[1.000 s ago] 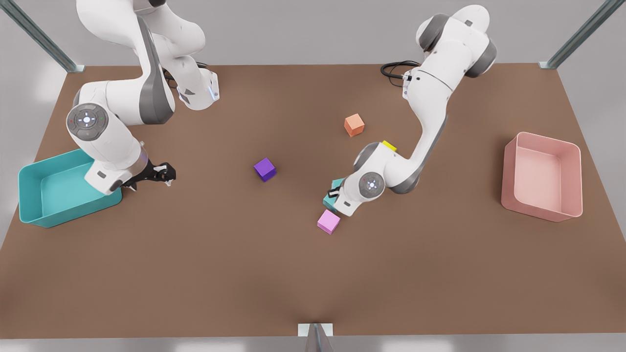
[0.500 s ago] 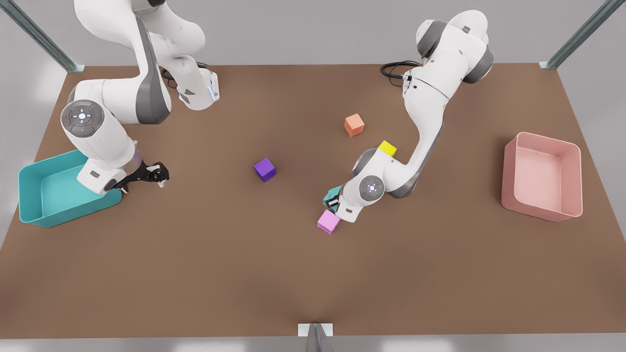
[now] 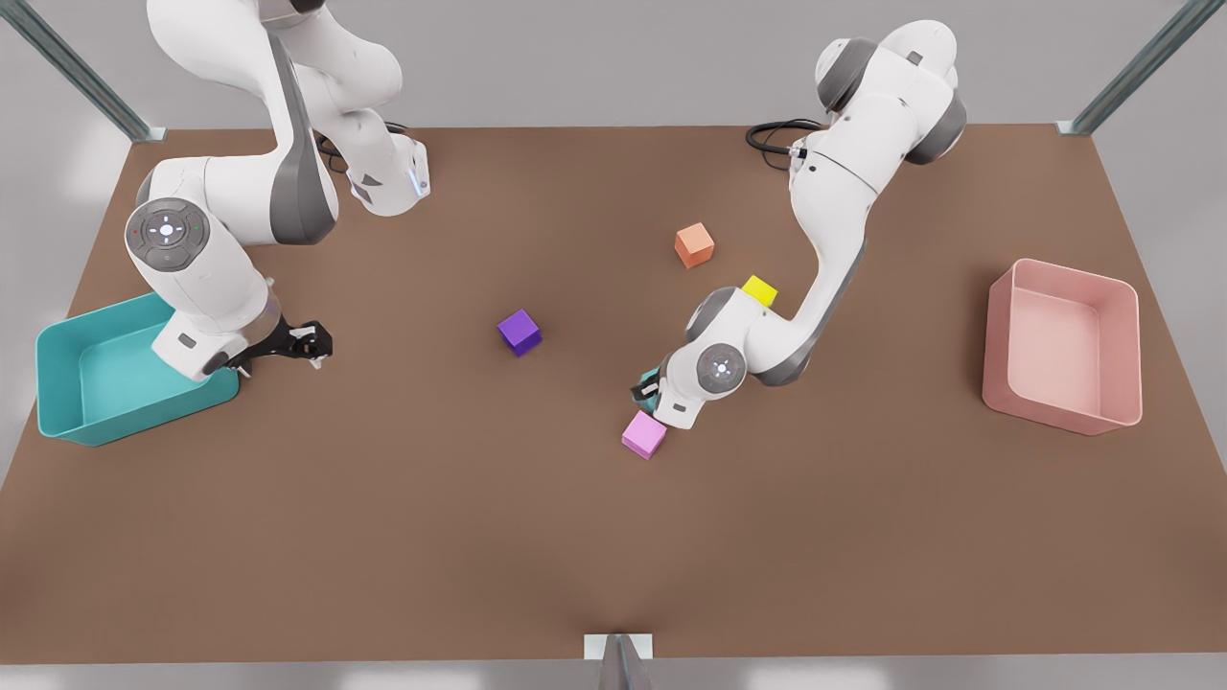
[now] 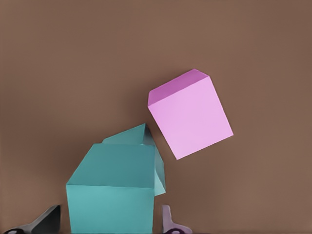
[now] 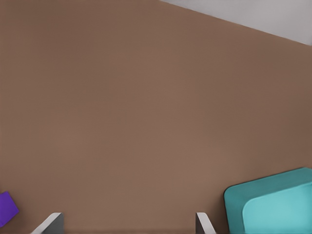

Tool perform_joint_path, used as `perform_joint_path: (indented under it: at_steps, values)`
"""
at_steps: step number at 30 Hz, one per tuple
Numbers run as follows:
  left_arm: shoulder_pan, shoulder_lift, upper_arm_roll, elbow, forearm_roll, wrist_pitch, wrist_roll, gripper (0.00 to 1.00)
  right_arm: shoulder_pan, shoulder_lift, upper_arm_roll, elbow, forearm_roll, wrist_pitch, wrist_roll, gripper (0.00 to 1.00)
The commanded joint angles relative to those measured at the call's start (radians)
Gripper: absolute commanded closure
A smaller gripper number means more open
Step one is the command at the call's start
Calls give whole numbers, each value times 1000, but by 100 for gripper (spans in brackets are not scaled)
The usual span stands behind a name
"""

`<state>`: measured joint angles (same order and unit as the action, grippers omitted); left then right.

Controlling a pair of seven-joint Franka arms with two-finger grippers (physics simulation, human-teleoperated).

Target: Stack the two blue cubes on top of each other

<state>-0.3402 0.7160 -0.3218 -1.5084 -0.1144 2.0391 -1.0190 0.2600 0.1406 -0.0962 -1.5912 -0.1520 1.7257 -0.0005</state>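
Note:
One blue cube (image 4: 114,195) sits between the fingers of my left gripper (image 4: 109,222), which is open around it. The second blue cube (image 4: 130,136) lies on the table directly under it, with only its edges showing; I cannot tell whether the two touch. In the front view this gripper (image 3: 650,388) is right of centre, and a sliver of blue cube (image 3: 651,376) shows beside the wrist. My right gripper (image 3: 312,343) waits open and holding nothing at the front view's left, beside the teal bin.
A pink cube (image 3: 644,434) lies close beside the blue cubes. A purple cube (image 3: 520,332) sits mid-table, with orange (image 3: 694,244) and yellow (image 3: 760,289) cubes behind the left arm. A teal bin (image 3: 57,383) stands far left and a pink bin (image 3: 997,335) far right.
The left arm's wrist has shifted toward the front view's left, over the blue cubes, hiding more of them. The right arm drew back slightly toward the teal bin.

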Motion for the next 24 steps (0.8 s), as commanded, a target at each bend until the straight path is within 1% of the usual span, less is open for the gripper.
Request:
perform_joint_path:
  at_steps: [1,5,8,9,10,11,12,13,14,15,16,17,19,24]
  values:
    - [1,-1,0,1,1,-7,-50,0,1,-1,0,0,2,0,45,0]
    - [4,-24,0,4,-1,-56,-59,0,1,1,0,0,3,0,45,0]
    - [7,-107,-17,7,5,-128,-90,0,1,1,0,-1,5,0,45,0]
    - [24,-170,-17,7,7,-201,-87,0,-1,1,0,-1,5,0,45,0]
    - [75,-224,-17,98,41,-391,-81,0,1,-3,0,0,3,0,43,0]
    - [111,-227,-17,241,74,-518,-63,0,1,-6,0,0,0,0,43,0]
    - [200,-227,-14,379,128,-681,145,0,1,-9,0,4,-3,2,45,0]
    - [314,-239,-16,405,183,-779,437,0,1,-13,0,5,-3,2,45,0]
    - [413,-251,-22,413,208,-810,612,0,-1,-18,1,4,-9,2,45,0]
    - [431,-311,21,322,217,-751,779,0,-1,-24,1,4,-11,2,59,0]
    - [371,-506,179,3,210,-570,1034,0,-1,-26,4,4,-18,2,66,0]
    - [290,-527,250,11,213,-667,1062,0,-1,-26,6,4,-18,2,66,0]
    - [274,-549,247,83,202,-764,1062,0,-1,-26,6,2,-18,2,66,0]
    - [273,-546,247,105,170,-784,1062,0,-1,-26,7,0,-17,0,68,0]
